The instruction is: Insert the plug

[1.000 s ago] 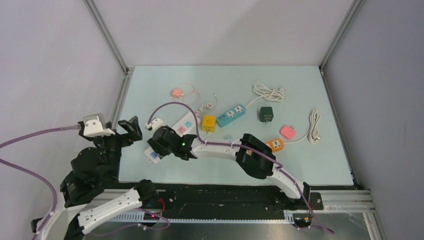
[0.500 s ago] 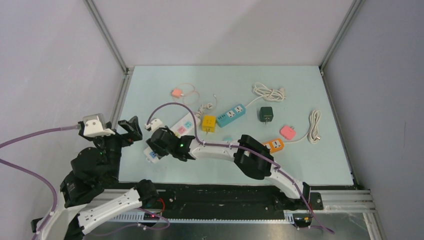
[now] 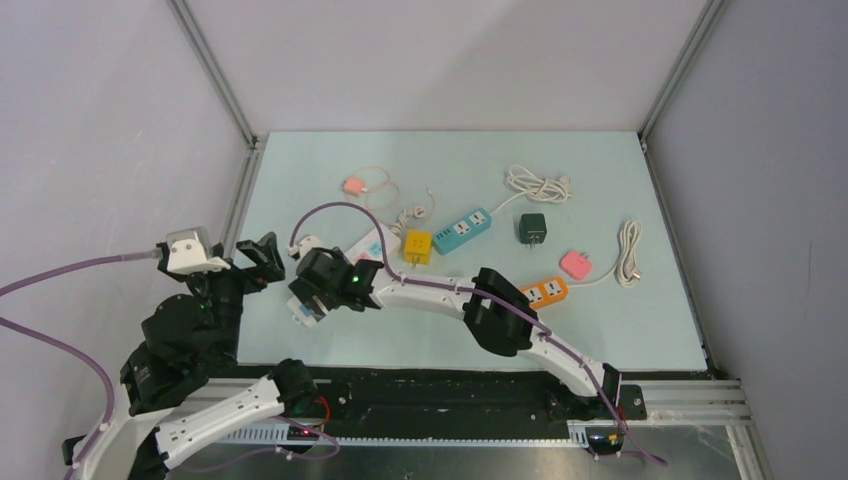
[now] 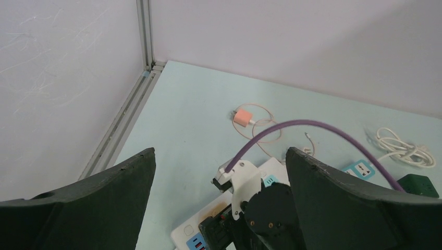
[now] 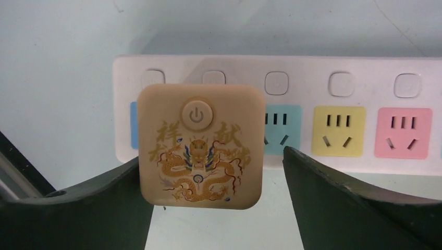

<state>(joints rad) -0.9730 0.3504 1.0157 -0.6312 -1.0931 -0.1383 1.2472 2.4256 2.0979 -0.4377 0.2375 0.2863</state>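
Observation:
A beige square plug (image 5: 199,146) with a gold dragon print and a power button sits on the left end of the white power strip (image 5: 312,83), over its blue socket. My right gripper (image 5: 213,172) is open around the plug. Its left finger lies against the plug's left side, and its right finger (image 5: 333,198) stands clear, with a gap between it and the plug. From above, the right gripper (image 3: 312,290) covers the near end of the strip (image 3: 370,245). The left gripper (image 3: 262,255) hangs open and empty at the table's left edge, apart from the strip (image 4: 190,232).
Behind the strip lie a yellow cube adapter (image 3: 417,246), a blue strip (image 3: 462,230), a dark green adapter (image 3: 531,228), a pink adapter (image 3: 575,264), an orange one (image 3: 549,290), coiled white cables (image 3: 538,183) and a small pink charger (image 3: 352,186). A metal rail (image 4: 122,120) runs along the left edge.
The right gripper's jaws have spread apart, so its right finger has come off the plug, and the wrist has shifted slightly left. The left arm has not moved.

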